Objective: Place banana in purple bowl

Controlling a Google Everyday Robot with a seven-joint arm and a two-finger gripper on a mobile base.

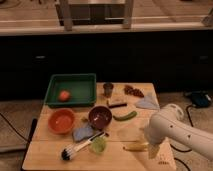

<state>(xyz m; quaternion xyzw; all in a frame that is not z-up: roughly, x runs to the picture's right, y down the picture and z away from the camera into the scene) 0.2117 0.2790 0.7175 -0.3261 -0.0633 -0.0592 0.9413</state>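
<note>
Reaching down over a wooden table (pixel 50 156) set with kitchen things, the robot's white arm (pixel 180 131) is at the approach step of its job, with the pick-up not yet made. Places here are given from the purple bowl (pixel 100 109), which sits near the middle of the table, its dark, glossy inside apparently empty. A green tray (pixel 70 77) lies behind that bowl and to its left in the camera's view, toward the far edge. An orange bowl (pixel 50 120) of like size sits just beside it on the left, and a green, cucumber-like vegetable (pixel 125 116) lies just to its right. The banana (pixel 135 147), small and yellow, rests flat on the wood in front of the purple bowl and to its right, near the table's front edge and well apart from the bowl's rim. The gripper (pixel 152 149) hangs farther right again from the bowl, just beside the banana's right end, released and carrying nothing. By the look of it, the next move calls for the gripper to shift a little toward the bowl until it straddles the fruit, then come down and close across the banana's middle. After that would come a lift and a carry back and leftward, clear of the green vegetable, before letting go above the bowl's open mouth.
</note>
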